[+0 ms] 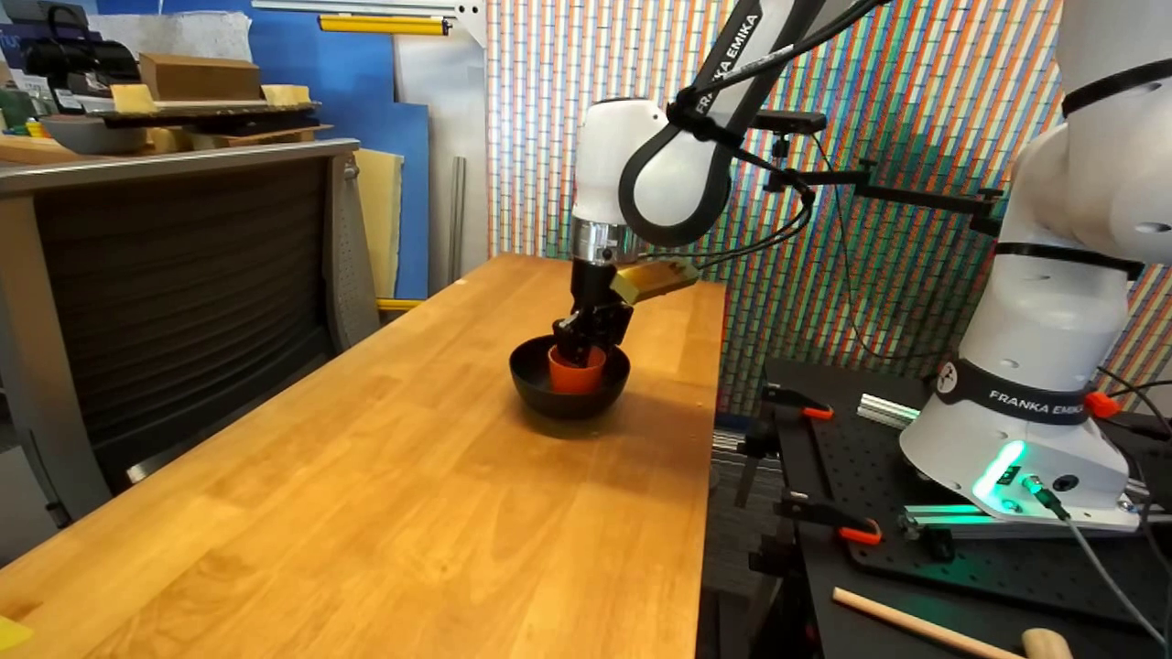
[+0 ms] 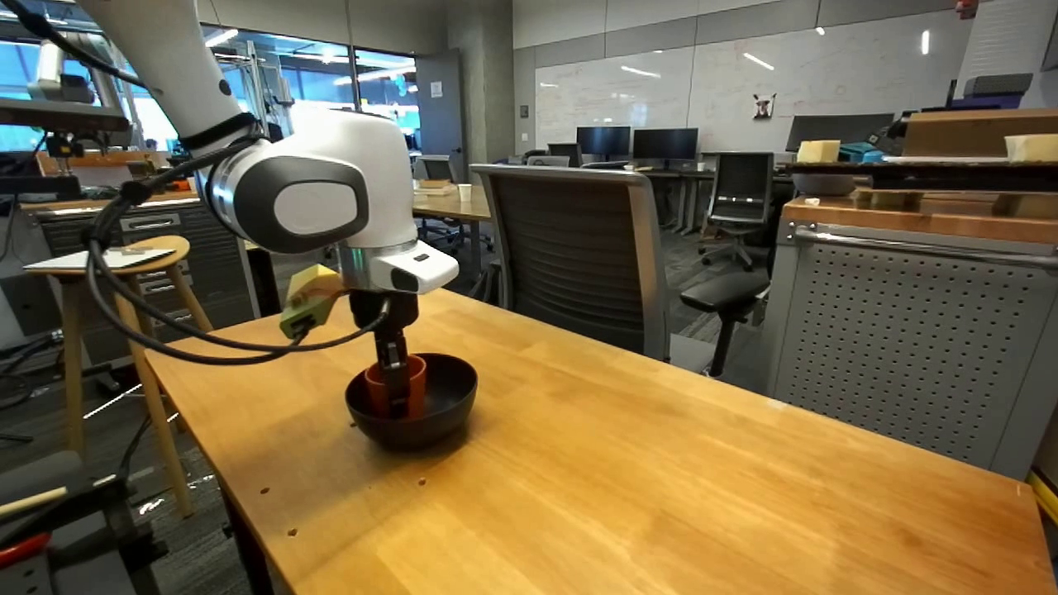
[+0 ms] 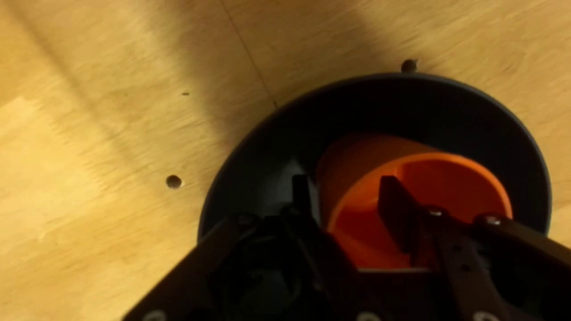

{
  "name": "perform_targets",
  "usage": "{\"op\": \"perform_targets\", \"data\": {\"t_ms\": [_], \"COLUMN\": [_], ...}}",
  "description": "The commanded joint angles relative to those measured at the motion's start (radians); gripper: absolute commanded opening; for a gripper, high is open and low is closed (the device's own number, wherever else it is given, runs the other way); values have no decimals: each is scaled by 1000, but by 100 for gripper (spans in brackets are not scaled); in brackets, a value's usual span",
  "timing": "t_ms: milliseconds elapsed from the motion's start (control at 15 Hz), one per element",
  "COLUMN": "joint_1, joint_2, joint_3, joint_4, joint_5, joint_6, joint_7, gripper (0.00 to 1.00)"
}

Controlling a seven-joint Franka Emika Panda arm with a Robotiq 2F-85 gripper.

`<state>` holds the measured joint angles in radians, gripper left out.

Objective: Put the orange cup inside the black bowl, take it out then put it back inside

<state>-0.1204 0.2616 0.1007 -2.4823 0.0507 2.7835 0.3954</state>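
The orange cup (image 1: 577, 378) stands inside the black bowl (image 1: 566, 405) on the wooden table; both also show in the exterior view with the cup (image 2: 417, 387) and the bowl (image 2: 453, 397). In the wrist view the cup (image 3: 441, 185) sits in the right part of the bowl (image 3: 401, 107), its mouth facing the camera. My gripper (image 3: 344, 178) points down with its fingers apart. One finger is inside the cup's mouth; the other is outside it, between cup and bowl wall. The cup wall lies between them, with visible gaps. The cup's lower part is hidden by the bowl.
The wooden table (image 1: 439, 513) extends around the bowl, with small holes in its top. An office chair (image 2: 570, 256) stands along a long edge. The arm's base sits on a black stand (image 1: 851, 458) beside the table. Black cables (image 2: 273, 351) hang from the arm near the gripper.
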Motion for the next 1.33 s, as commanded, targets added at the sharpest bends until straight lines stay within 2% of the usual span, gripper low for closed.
{"op": "perform_targets", "data": {"t_ms": [0,200,267,333,400,467,933,1067,1267], "joint_1": [57,98,105,114,125,127,155,180,225], "joint_2": [-21,-36,-37,-35,-31,-27,-64,-82,-116], "joint_3": [-57,-97,-103,-112,-125,-126,-121,-113,-90], "joint_4": [45,60,60,59,52,48,-2,-5,6], "joint_5": [29,-10,-8,-18,-37,-30,-38,-62,-94], "joint_6": [-46,-52,-51,-46,-41,-41,-78,-96,-120], "joint_7": [-71,-66,-70,-73,-73,-74,-86,-87,-79], "gripper": [77,98,100,64,68,68,12,1,1]}}
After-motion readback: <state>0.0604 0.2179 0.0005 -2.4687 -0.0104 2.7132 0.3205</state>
